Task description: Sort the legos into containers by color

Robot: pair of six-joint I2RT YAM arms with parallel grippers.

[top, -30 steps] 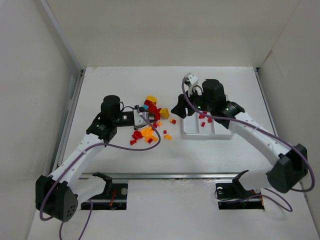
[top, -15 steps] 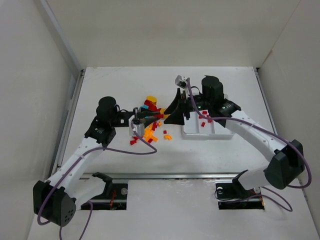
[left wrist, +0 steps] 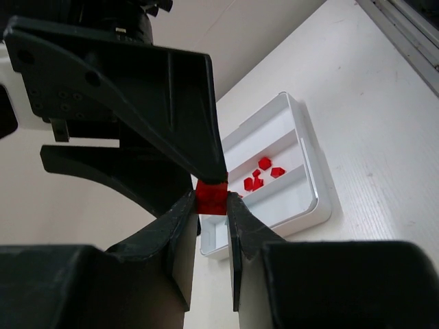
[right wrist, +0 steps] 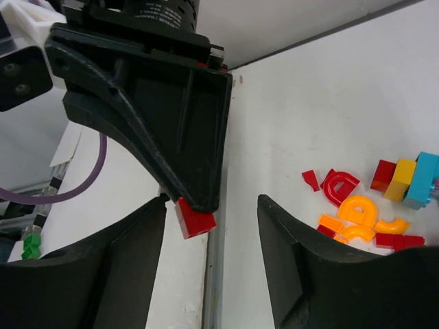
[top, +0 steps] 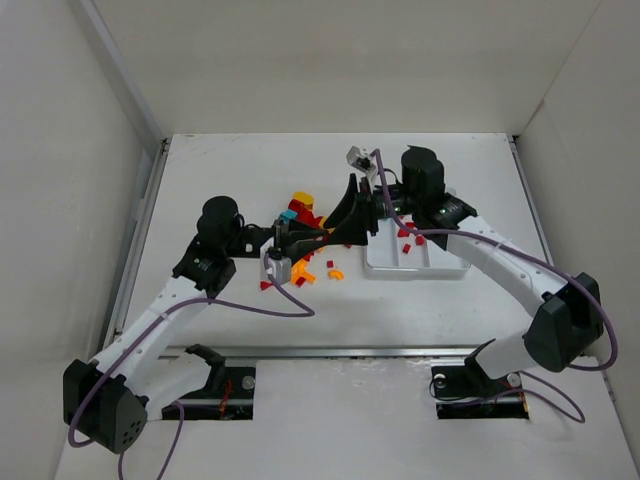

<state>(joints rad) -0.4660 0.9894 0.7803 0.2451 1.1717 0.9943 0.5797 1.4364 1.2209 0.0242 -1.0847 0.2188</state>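
Observation:
My left gripper is shut on a small red lego, held above the table near the middle. My right gripper is open and faces it, its two fingers on either side of the same red lego; in the top view it meets the left gripper tip to tip. The loose legos, red, orange-yellow and teal-blue, lie below the grippers. The white tray with three compartments lies to the right, with a few red legos in it.
The loose legos also show in the right wrist view. The tray's near corner shows past the left fingers. White walls enclose the table on the left, back and right.
My left gripper has lifted from the pile and moved right with the red lego. My right gripper has swung left from over the tray and now brackets that lego, open.

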